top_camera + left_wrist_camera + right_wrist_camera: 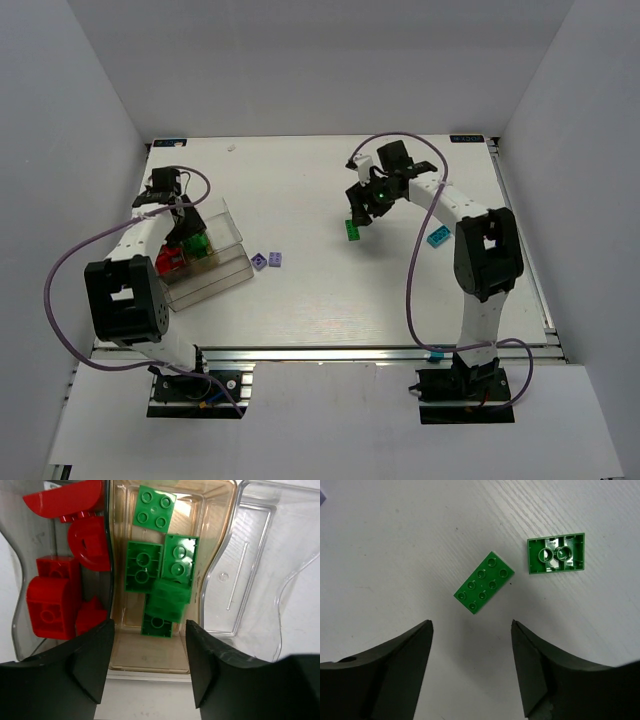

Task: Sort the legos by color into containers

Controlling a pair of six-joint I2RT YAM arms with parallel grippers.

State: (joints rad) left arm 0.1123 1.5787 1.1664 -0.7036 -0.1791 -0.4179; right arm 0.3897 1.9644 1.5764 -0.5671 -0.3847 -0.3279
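The clear container [222,268] lies at the left, split into compartments. In the left wrist view its left compartment holds red bricks [50,597], one rounded. The middle, tan-floored compartment holds several green bricks [144,572], one of them blurred [167,601]. The right compartment [245,570] is bare. My left gripper [150,665] is open and empty above the container's near edge; it also shows in the top view [181,218]. My right gripper [471,665] is open and empty above a green studded brick [484,582]. A second green brick [556,554] lies upside down beside it.
Two light purple bricks [259,260] [275,260] lie on the table just right of the container. A teal brick [438,237] lies by the right arm. One green brick [353,230] shows below the right gripper [365,205] in the top view.
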